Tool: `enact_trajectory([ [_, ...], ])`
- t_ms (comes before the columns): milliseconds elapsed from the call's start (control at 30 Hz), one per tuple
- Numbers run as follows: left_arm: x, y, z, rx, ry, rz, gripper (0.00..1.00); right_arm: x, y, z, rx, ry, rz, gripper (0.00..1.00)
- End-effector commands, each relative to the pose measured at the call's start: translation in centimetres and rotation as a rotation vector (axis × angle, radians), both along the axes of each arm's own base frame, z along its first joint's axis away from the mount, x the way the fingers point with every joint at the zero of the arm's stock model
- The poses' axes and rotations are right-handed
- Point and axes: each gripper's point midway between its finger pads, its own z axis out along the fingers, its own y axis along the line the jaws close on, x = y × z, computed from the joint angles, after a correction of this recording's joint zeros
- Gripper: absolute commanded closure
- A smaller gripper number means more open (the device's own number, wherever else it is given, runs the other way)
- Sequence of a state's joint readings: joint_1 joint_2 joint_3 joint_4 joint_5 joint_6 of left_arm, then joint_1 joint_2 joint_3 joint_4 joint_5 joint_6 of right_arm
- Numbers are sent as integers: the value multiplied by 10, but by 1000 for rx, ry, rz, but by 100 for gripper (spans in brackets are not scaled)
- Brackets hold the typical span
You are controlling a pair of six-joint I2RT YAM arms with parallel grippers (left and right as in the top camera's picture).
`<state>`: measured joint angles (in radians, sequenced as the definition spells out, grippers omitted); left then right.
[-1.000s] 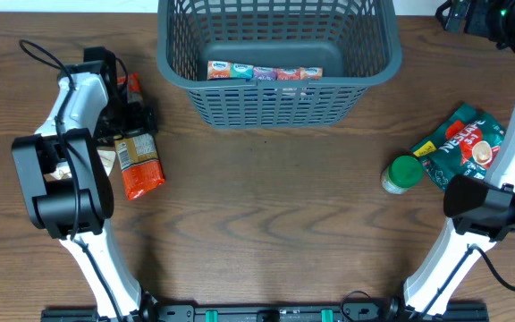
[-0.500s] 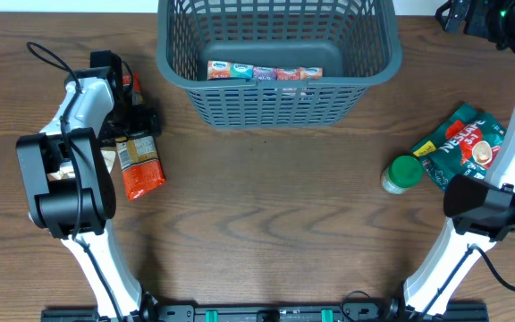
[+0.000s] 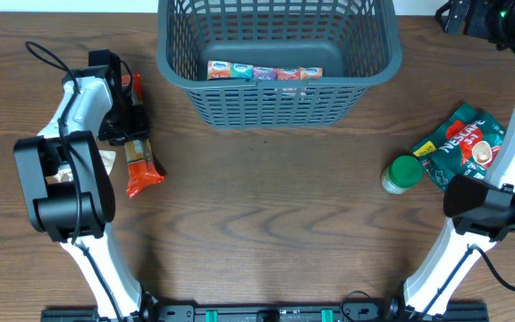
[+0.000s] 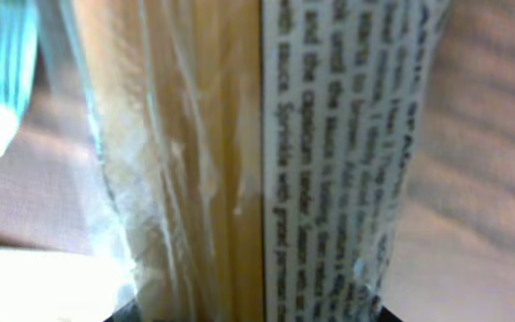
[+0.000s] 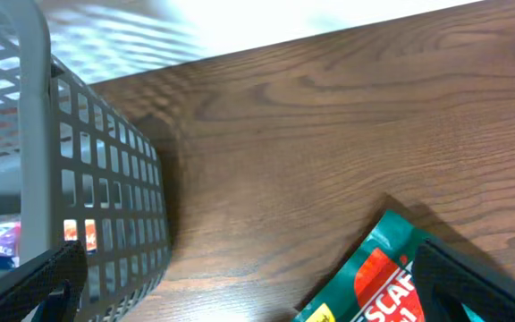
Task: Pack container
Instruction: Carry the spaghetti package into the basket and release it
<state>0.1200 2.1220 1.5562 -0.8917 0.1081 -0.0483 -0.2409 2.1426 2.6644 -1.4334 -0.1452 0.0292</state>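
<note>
Basket [image 3: 275, 103] sits to the right of the left gripper [image 3: 132, 134], which looks clamped on an orange packet [image 3: 139, 168] whose long axis points away from the basket's front. The right gripper [image 5: 253, 288] hangs spread and empty near the basket's right wall.

Dark brown wooden table [image 3: 266, 206], grain running sideways

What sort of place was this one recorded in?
Probably a lab bench set up for packing trials: a brown wood-grain table with two robot arms, a large dark grey lattice plastic basket, and loose groceries such as an orange snack packet.
</note>
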Motion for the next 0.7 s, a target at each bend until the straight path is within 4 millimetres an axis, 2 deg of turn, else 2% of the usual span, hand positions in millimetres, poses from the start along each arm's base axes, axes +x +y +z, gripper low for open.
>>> enact_trajectory([
  [0, 18, -4, 64, -5, -143, 1, 94, -1, 0, -2, -14, 9, 21, 1],
  [133, 22, -4, 136, 6, -269, -1, 94, -2, 0, -3, -13, 16, 21, 1],
  [233, 23, -6, 199, 6, -383, -6, 94, -2, 0, -4, -12, 17, 21, 1],
  [333, 26, -19, 265, -49, -520, -31, 95, -2, 0, -3, -14, 16, 24, 1],
  [467, 30, -45, 337, -99, -706, -163, 94, -2, 0, -3, -15, 17, 24, 1],
  [567, 30, -75, 377, -51, -836, -386, 95, -2, 0, -3, -17, 17, 27, 1],
  [667, 28, -111, 395, 20, -920, -651, 94, -2, 0, -3, -17, 16, 27, 1],
])
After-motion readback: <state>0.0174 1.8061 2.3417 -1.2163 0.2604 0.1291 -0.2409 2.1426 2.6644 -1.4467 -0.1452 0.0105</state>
